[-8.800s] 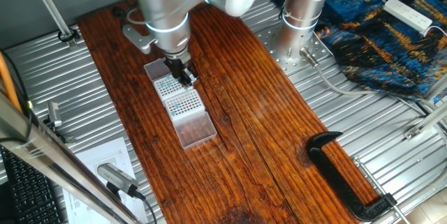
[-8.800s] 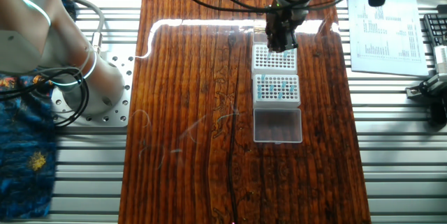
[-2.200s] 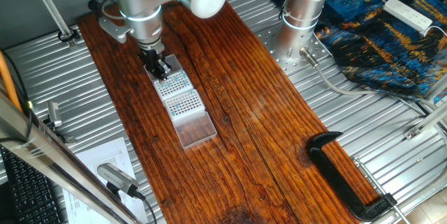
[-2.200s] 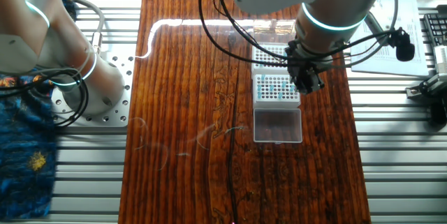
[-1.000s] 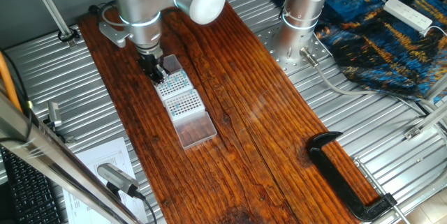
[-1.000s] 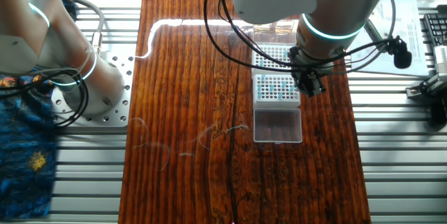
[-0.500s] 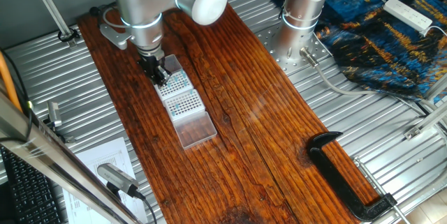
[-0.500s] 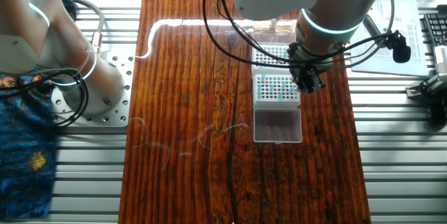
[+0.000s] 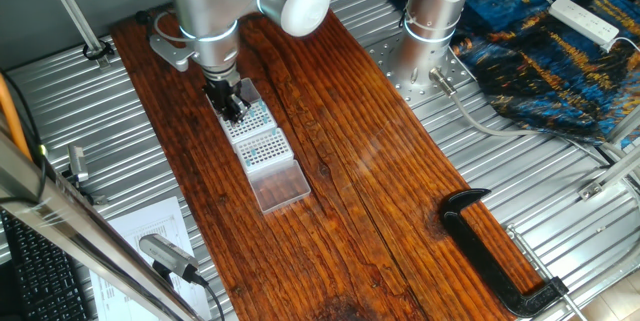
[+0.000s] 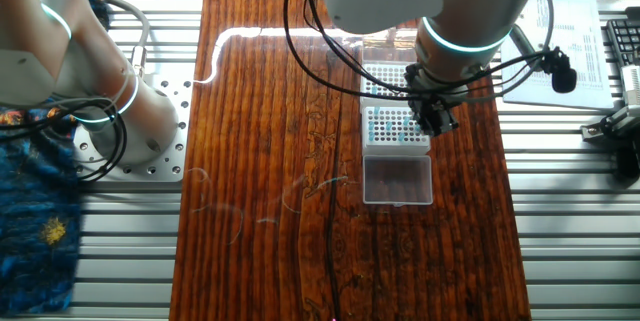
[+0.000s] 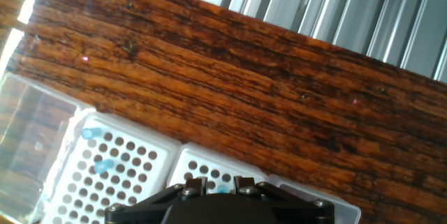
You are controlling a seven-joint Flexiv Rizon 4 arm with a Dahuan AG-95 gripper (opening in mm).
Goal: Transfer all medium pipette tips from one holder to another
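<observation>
No legible text, labels, brands or nos. are seen. Printed sheet [image 10: 560, 46] beside the bench carries charts & fine print, too small to be read.

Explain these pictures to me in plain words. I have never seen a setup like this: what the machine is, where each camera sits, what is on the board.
The machine is a single silver robot arm ending in a two-finger gripper. Two pictures come from fixed cameras on different sides of the wooden board; the third comes from a camera on the hand, looking down past the fingers. On the board stand two white perforated holders, end to end, beside a clear lid. Small blue tips sit in some holes. Whether the gripper holds one cannot be seen.
</observation>
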